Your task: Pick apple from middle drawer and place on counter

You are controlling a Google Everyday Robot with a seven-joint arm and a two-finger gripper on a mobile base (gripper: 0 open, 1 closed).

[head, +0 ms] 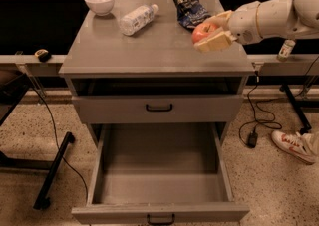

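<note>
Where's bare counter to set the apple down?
Bare: the counter front and middle, from the bottle to the front edge. Crowded: the back, with bowl and chip bag. The claw holds the apple just before the chip bag.

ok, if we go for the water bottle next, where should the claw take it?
Mid-body, from above. The water bottle lies on its side on the counter, cap pointing back-right, so I'd close across its narrow width, perpendicular to that axis. The claw is occupied for now: it is over the counter's right side, shut on the apple.
</note>
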